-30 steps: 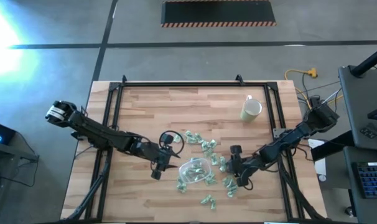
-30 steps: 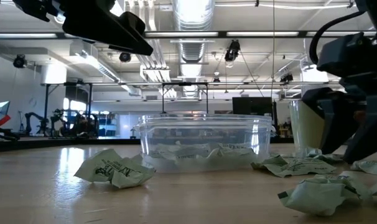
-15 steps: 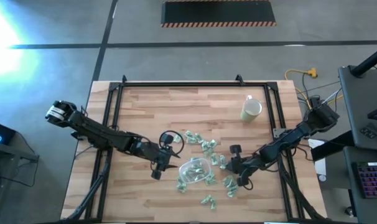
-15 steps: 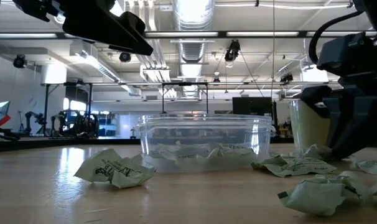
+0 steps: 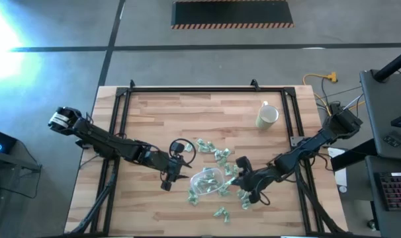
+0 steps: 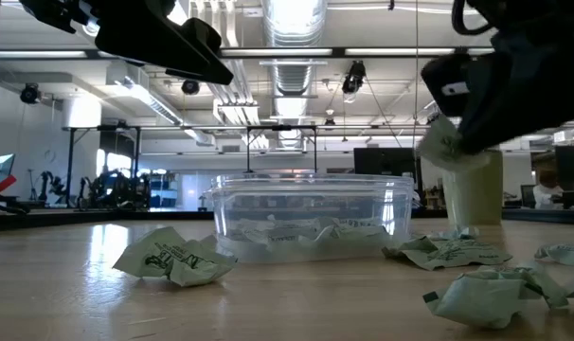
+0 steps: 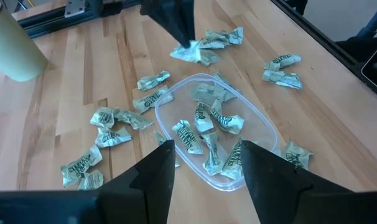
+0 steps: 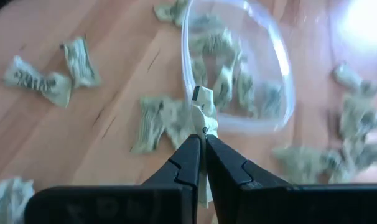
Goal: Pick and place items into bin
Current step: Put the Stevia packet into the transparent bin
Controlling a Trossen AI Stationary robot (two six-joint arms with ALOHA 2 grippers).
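Item (image 8: 202, 102) is pinched in the right claw (image 8: 203, 142), raised just beside the bin (image 8: 282, 68); left claw (image 7: 204, 165) is held open.

The bin (image 5: 208, 180) sits on the surface (image 5: 154, 122) toward its front middle, with several wrapped pieces (image 7: 204, 134) lying in it and more wrapped pieces (image 5: 214, 151) scattered on the surface behind it, to its right and in front of it. The mug (image 5: 267, 117) stands well apart, behind and to the right of the bin. The left end effector (image 5: 176, 170) hangs just left of the bin, and the right end effector (image 5: 235, 173) is just right of it, above the surface, clamped on one wrapped piece (image 8: 204, 106).
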